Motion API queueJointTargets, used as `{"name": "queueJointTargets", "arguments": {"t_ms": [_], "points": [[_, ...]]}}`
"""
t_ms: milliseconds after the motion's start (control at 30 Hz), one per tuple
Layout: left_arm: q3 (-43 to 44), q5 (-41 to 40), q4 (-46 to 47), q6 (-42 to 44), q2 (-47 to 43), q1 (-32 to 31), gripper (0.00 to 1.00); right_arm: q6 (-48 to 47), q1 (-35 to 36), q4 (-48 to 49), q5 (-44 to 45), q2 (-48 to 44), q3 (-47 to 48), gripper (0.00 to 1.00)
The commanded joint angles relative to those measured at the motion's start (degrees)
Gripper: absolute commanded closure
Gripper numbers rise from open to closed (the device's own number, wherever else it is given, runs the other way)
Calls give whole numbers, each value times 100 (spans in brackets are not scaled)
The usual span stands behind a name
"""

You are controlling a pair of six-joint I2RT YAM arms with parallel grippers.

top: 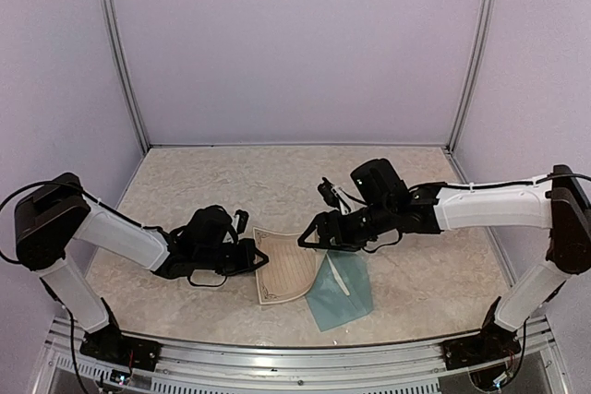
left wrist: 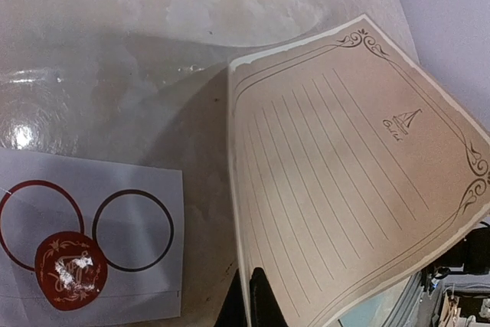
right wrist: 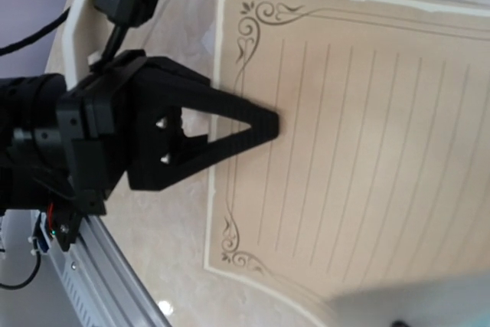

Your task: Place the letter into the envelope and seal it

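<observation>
The letter (top: 284, 274), a cream lined sheet with ornate corners, lies at the front middle of the table, and its right edge reaches the teal envelope (top: 342, 291). My left gripper (top: 259, 256) is shut on the letter's left edge. In the left wrist view its fingertips (left wrist: 268, 304) pinch the letter (left wrist: 344, 166). The right wrist view shows that left gripper (right wrist: 272, 124) clamped on the letter (right wrist: 367, 135). My right gripper (top: 312, 217) hovers open just above the letter's far right corner, holding nothing. Its own fingers do not show in the right wrist view.
A small white card (left wrist: 92, 189) with two dark rings and a red seal sticker (left wrist: 70, 281) lies on the marble top left of the letter. The metal front rail (top: 295, 357) runs close below the envelope. Lilac walls enclose the table.
</observation>
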Motion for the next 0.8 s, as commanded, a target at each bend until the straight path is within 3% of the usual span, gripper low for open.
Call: {"name": "queueJointTargets", "arguments": {"t_ms": [0, 200, 400, 533, 767], "points": [[-54, 77, 158, 85, 41, 29, 100, -83, 52, 406, -152, 308, -43, 24], [-86, 62, 168, 51, 62, 35, 100, -6, 48, 436, 152, 547, -44, 25], [-188, 122, 188, 78, 35, 129, 100, 13, -19, 183, 580, 60, -204, 21], [-219, 268, 297, 175, 10, 162, 100, -228, -509, -119, 761, -285, -452, 18], [-170, 365, 307, 253, 5, 176, 100, -629, -1394, 253, 251, -147, -983, 18]]}}
